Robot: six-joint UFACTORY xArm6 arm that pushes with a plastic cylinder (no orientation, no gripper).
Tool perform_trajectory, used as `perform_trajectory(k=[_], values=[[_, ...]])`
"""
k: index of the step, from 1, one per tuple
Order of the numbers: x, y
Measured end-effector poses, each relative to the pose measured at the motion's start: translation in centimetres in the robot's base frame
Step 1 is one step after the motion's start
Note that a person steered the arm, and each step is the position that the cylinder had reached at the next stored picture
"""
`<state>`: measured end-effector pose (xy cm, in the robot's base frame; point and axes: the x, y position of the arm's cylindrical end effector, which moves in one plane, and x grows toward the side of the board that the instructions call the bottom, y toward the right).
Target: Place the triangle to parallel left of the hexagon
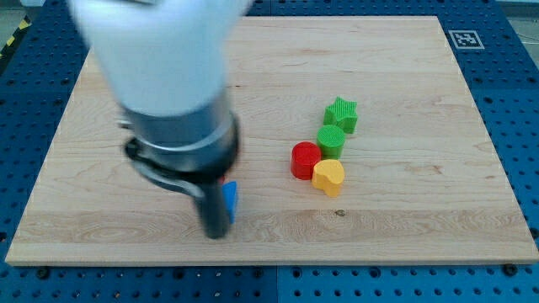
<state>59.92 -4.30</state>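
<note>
My tip (216,235) rests on the wooden board at the view's lower left-centre. A blue block (231,200), mostly hidden behind the rod, touches the rod's right side; its shape cannot be made out. To the view's right is a cluster: a red round block (306,160), a yellow heart-shaped block (329,178) against its lower right, a green round block (331,140) above, and a green star (341,114) above that. The tip is well left of this cluster.
The large blurred arm body (168,84) covers the board's upper left. A fiducial marker (466,39) sits on the blue perforated table (514,101) at the view's top right, beside the wooden board (404,236).
</note>
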Motion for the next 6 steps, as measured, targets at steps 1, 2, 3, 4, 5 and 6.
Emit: perform_trajectory(k=[1,2,3,4,5,6], values=[[1.4,6.3],[1.1,10.0],[0.2,9.6],[-0.2,6.6],[-0.9,2.1],[-2.0,-2.4]])
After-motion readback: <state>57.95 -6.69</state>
